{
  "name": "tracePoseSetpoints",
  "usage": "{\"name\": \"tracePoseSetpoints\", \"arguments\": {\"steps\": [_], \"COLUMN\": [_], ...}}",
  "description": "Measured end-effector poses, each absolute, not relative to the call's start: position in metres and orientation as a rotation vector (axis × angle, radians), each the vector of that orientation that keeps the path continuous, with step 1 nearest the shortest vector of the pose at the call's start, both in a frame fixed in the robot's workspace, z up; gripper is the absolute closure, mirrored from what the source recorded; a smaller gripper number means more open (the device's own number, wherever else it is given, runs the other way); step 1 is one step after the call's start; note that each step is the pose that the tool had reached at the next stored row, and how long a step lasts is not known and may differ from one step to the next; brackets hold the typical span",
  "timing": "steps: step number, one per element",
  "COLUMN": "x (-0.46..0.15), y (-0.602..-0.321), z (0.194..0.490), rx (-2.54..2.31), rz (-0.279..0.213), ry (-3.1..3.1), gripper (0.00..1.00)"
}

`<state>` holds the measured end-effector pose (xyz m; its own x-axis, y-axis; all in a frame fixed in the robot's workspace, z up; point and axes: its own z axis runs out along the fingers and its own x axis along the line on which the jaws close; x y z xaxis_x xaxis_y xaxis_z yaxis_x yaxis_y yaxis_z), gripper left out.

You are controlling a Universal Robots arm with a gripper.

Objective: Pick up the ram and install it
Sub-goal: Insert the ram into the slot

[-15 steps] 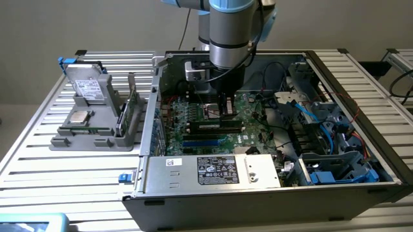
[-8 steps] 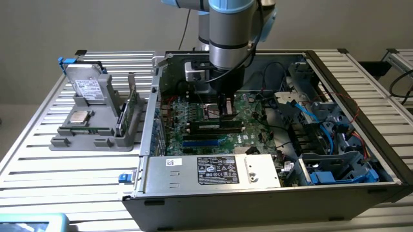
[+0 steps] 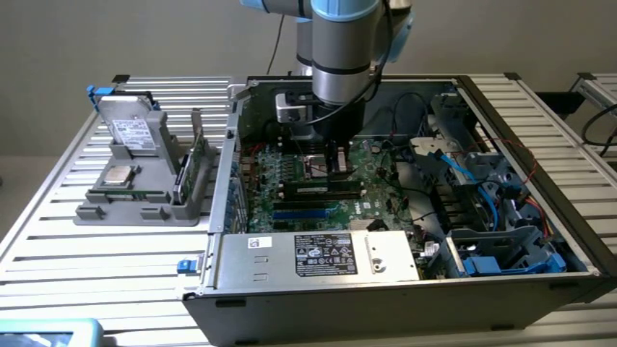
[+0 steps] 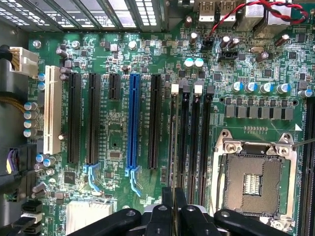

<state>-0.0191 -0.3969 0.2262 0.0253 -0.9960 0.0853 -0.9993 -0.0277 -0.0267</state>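
holding ram (image 3: pixel 323 189) parallel to slots (image 4: pixel 195 142)

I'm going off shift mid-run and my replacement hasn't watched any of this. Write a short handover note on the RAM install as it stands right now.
Gripper: down inside the open computer case, shut on the ram.
Ram: standing on edge along a black memory slot on the motherboard, beside the empty processor socket.
Done: the ram is picked up and lined up at the slot.
Left: the gripper has not let go. Whether the ram is fully seated cannot be told, so check that first.
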Motion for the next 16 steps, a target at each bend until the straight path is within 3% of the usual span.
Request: {"name": "tracePoseSetpoints", "arguments": {"steps": [11, 13, 14, 16], "x": [-0.0192, -0.0191, -0.0191, -0.0182], "y": [-0.3967, -0.3967, -0.3966, -0.3967], "z": [0.2237, 0.2237, 0.2239, 0.2265], "rx": [2.225, 2.226, 2.226, 2.227], "rz": [0.124, 0.124, 0.124, 0.124], "ry": [-2.158, -2.157, -2.156, -2.156], "gripper": [0.86, 0.85, 0.78, 0.78]}}
